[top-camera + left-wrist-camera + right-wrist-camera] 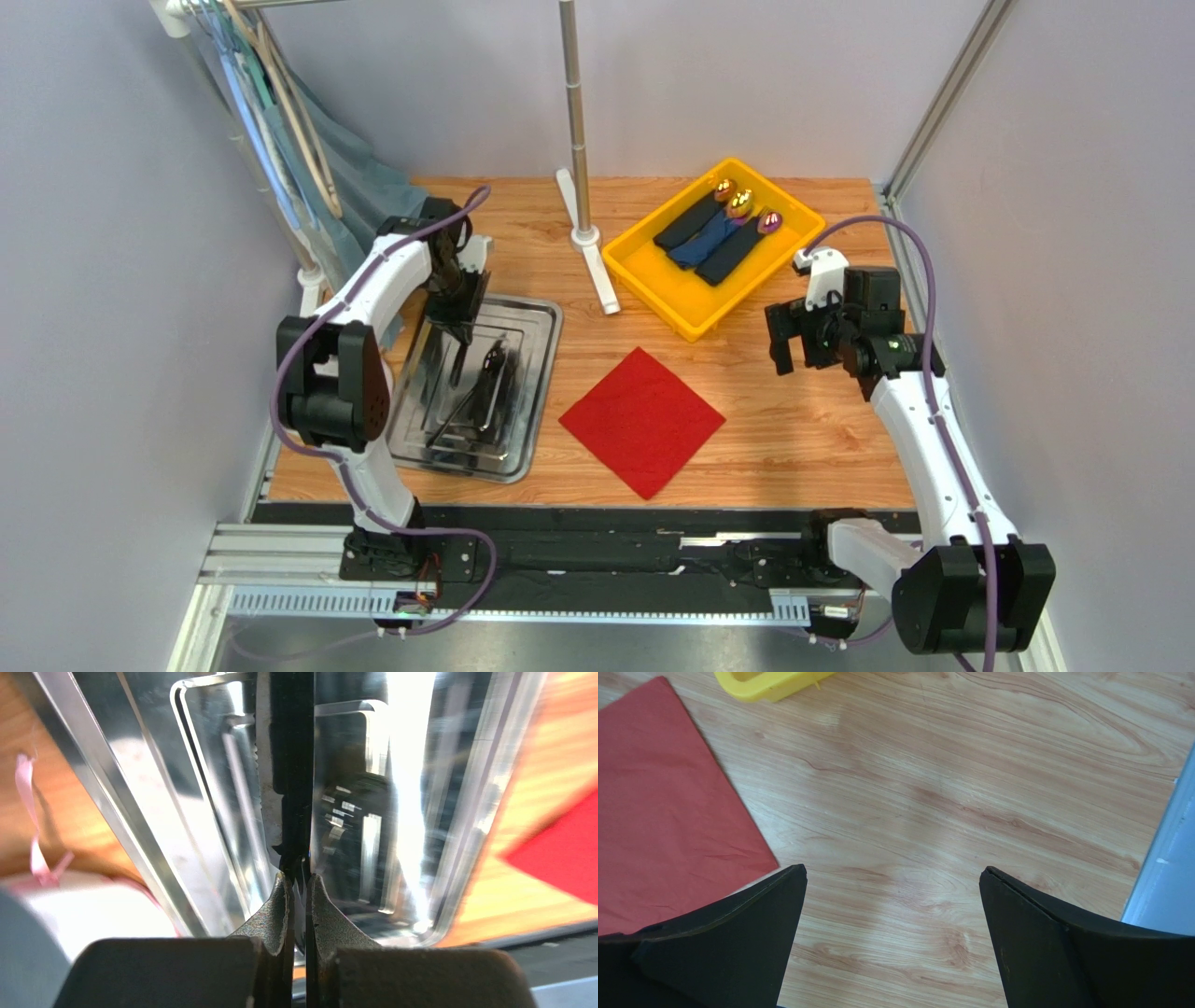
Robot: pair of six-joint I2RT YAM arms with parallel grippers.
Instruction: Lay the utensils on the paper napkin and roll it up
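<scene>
Wood table (786, 420), steel tray (530, 420) on its left side, and a yellow bin (648, 294) at the back right with dark rolls (716, 235) in it. The red napkin (643, 422) lies flat mid-table, set like a diamond, between the tray and the right arm. The dark utensils (484, 392) are over in the tray, well apart from the napkin. Left gripper (298, 882) is above the tray floor, clamped tight on one slim black utensil (291, 777) by its end. Right gripper (892, 871) hangs over bare wood just right of the napkin, fingers spread wide.
</scene>
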